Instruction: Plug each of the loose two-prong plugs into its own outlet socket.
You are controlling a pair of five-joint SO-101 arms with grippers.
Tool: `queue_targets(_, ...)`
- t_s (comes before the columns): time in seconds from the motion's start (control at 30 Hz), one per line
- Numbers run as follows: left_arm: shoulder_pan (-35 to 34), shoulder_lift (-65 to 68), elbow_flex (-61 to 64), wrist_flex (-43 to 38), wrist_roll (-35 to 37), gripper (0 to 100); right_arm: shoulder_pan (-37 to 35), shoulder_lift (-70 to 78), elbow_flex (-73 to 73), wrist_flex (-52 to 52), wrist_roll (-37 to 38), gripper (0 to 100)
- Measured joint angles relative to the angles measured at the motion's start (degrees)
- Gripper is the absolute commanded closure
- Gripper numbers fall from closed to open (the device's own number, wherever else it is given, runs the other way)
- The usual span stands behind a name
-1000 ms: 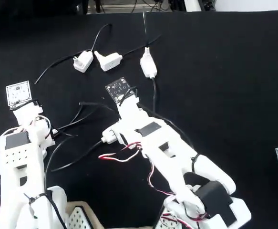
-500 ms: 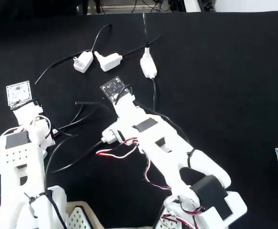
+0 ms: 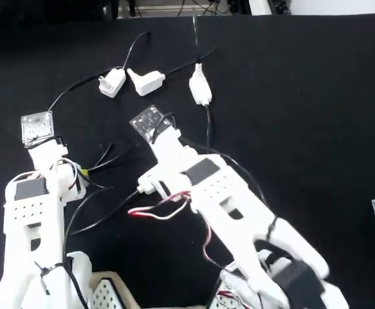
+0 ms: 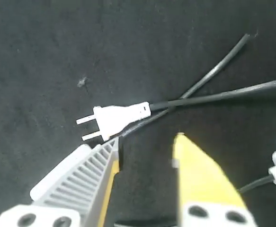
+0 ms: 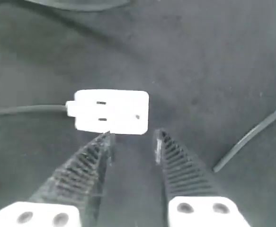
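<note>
a: what's nearest you on the feed?

b: closest to me are the two arms, the left arm (image 3: 29, 219) and the right arm (image 3: 226, 199), side by side over the black cloth (image 3: 316, 116). red and white wires (image 3: 155, 212) hang loose at the right arm's side.

a: how are the left fingers?

b: my left gripper (image 4: 146, 141) is spread apart with nothing between the fingers. one is the grey ribbed finger (image 4: 81, 175), the other the yellow finger (image 4: 199, 175). the plug (image 4: 116, 118) lies flat on the cloth just past the grey tip. its two prongs point away from its black cable (image 4: 213, 97). a second cable (image 4: 223, 61) crosses right behind the plug.

a: and the right side?

b: my right gripper (image 5: 134, 136) is also wide apart and holds nothing. a white socket block (image 5: 111, 111) lies on the cloth just beyond the tips, nearer to one finger than the other. its two slots face up and its cord (image 5: 24, 109) runs off one end.

a: anything farther out?

b: on the far part of the cloth i see the first cord end (image 3: 112, 82), the second cord end (image 3: 146, 80) just beside it, and the third cord end (image 3: 201, 87) a little apart. black leads run from them toward the far edge. none of the three is the block my right camera sees.
</note>
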Motion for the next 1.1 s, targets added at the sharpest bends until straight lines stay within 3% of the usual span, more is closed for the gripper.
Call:
queue_targets(0.23, 3.2, 0.0, -2.2, 4.2, 0.0, 77, -3.3, -12.5, -0.2, 7.9, 0.1, 86.1)
queue_targets(0.43, 12.7, 0.0, -5.6, 9.8, 0.0, 77, -3.0, -25.1, -6.3, 24.4, 0.1, 86.1)
queue_targets(0.57, 19.3, 0.0, -5.6, 10.0, -3.7, 76, 2.1, -31.1, -7.2, 31.0, 0.1, 86.1)
queue_targets(0.87, 28.3, 0.0, -5.6, 9.7, -13.5, 71, 14.0, -34.9, 5.7, 26.0, 0.1, 86.1)
queue_targets(1.1, 32.4, 7.5, -5.8, 1.1, -16.1, 71, 17.6, -34.9, 7.8, 22.9, 0.1, 86.1)
